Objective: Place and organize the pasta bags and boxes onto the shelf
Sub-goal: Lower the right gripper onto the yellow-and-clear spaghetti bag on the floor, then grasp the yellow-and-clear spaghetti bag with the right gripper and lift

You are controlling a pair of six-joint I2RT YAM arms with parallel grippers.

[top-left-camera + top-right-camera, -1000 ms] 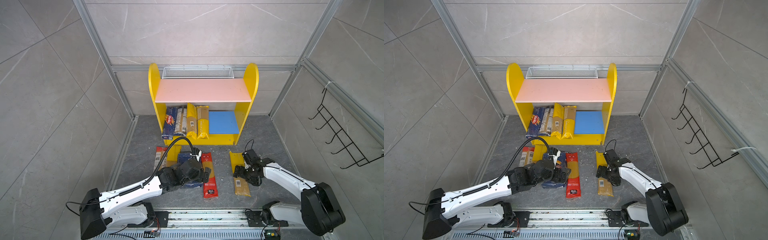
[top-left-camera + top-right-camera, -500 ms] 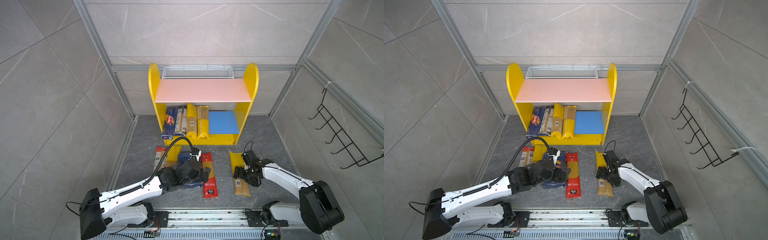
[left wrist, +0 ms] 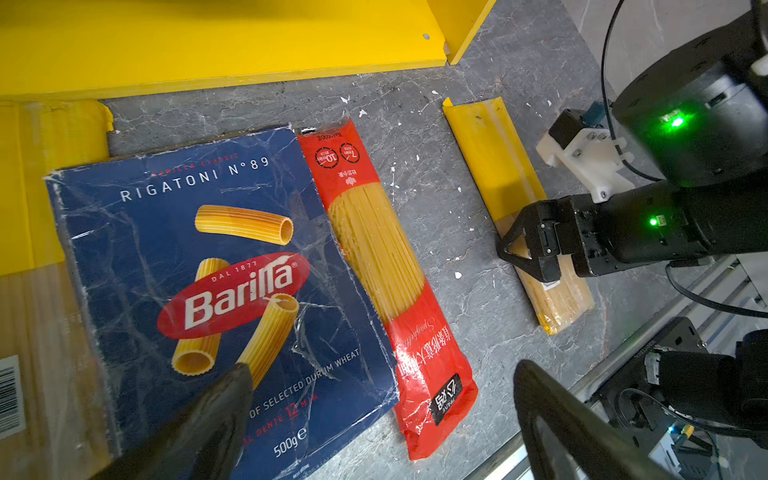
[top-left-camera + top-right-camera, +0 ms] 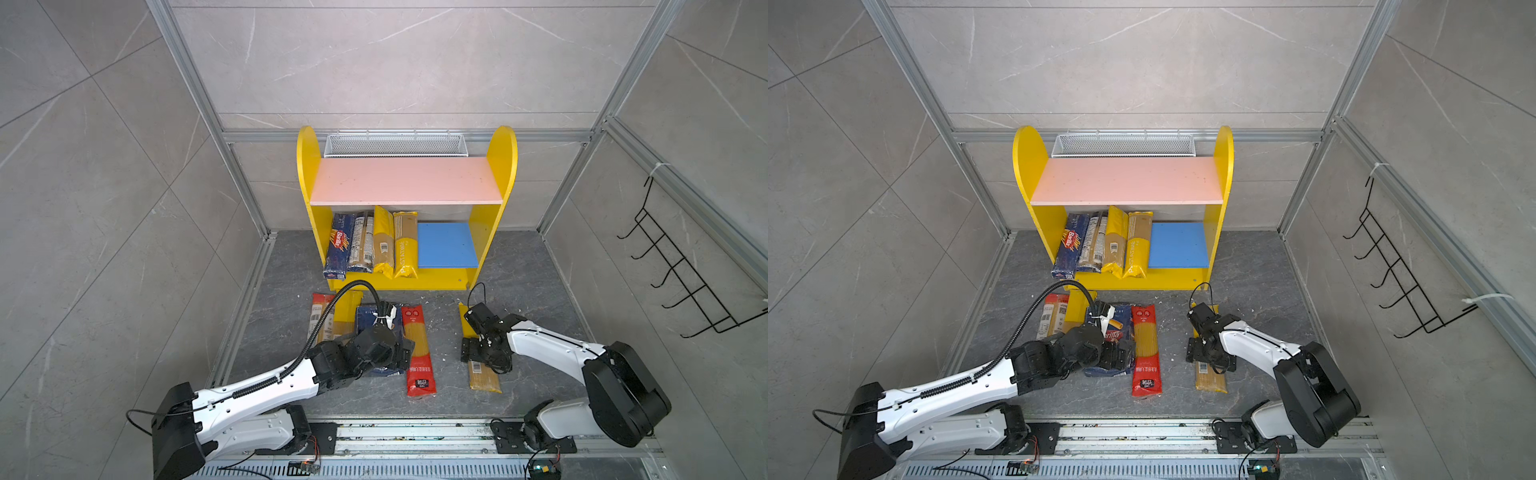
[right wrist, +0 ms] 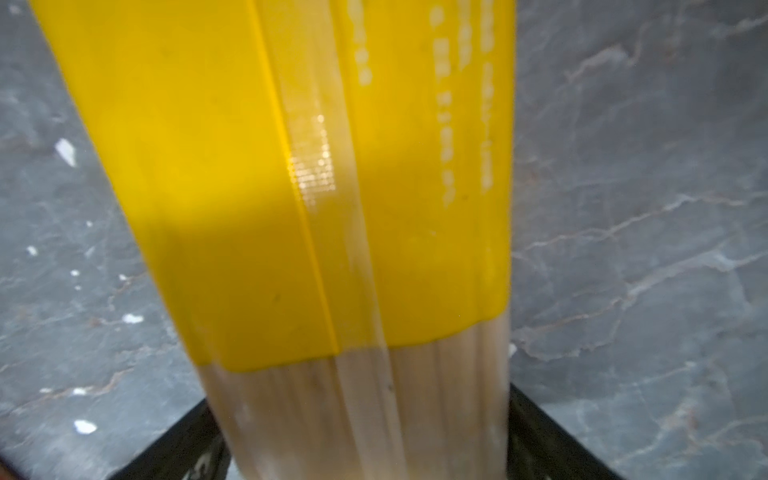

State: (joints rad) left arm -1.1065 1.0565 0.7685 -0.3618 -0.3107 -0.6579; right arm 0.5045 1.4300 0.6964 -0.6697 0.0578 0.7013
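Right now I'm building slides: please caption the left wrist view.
Open left tool over Barilla rigatoni box, red spaghetti bag alongside; right tool straddles yellow-ended bag.

Grey stone floor (image 4: 519, 270), yellow shelf (image 4: 305, 166), pasta packs (image 4: 417, 349)

Four packs (image 4: 382, 245) lie on the shelf's (image 4: 405, 180) blue board (image 4: 446, 245), five packs (image 4: 417, 345) before it.

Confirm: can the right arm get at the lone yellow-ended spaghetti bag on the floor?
Probably yes. The right gripper is right over the yellow-ended spaghetti bag, jaws open either side of it; nothing lies on it, and the red bag sits apart.
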